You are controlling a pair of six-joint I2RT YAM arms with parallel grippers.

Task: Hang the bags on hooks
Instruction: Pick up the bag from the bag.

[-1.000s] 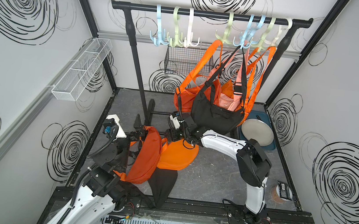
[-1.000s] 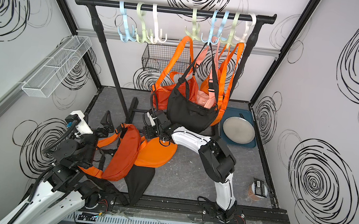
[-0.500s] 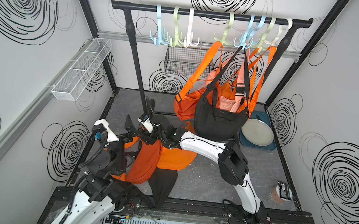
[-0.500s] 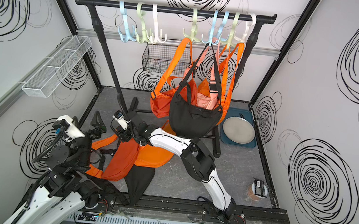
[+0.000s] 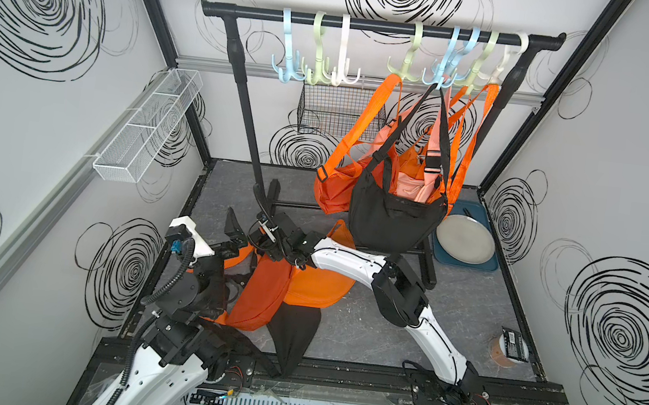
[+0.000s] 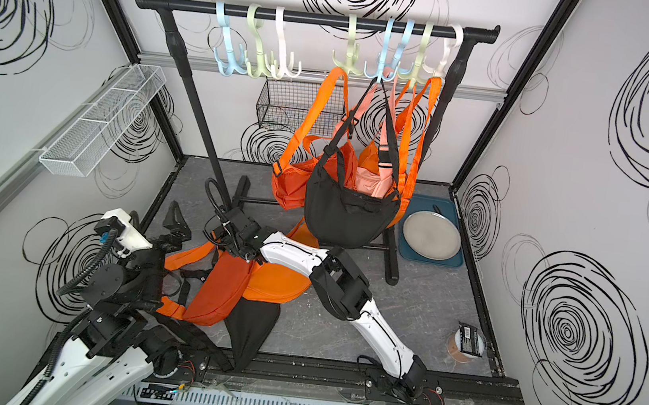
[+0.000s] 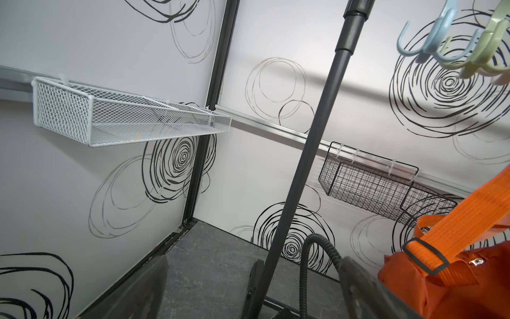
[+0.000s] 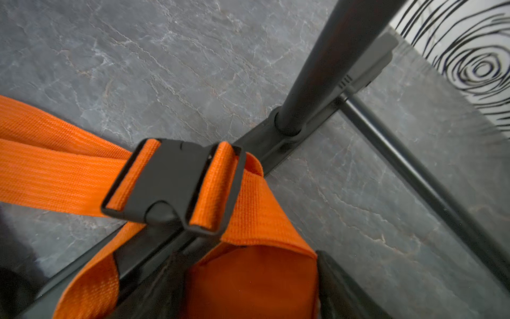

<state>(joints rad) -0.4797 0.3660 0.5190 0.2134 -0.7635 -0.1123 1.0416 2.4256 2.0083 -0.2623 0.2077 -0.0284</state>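
Two claws, both apart: the left claw [image 5: 231, 236] gapes wide and empty above the surface [image 5: 383, 326]; the right claw [image 5: 260, 244] stands spread with the buckled strap [image 8: 55, 171] of the orange bag [image 5: 262, 292] between its jaws, unpinched. The orange bag lies slumped on the surface beside the rack post [image 5: 248, 128].

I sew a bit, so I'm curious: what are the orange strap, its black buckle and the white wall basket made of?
The orange strap looks like woven synthetic webbing: a ribbed weave shows. The black buckle seems moulded plastic, smooth and matt, with rounded edges. The white basket looks like coated metal mesh on a wire rim.
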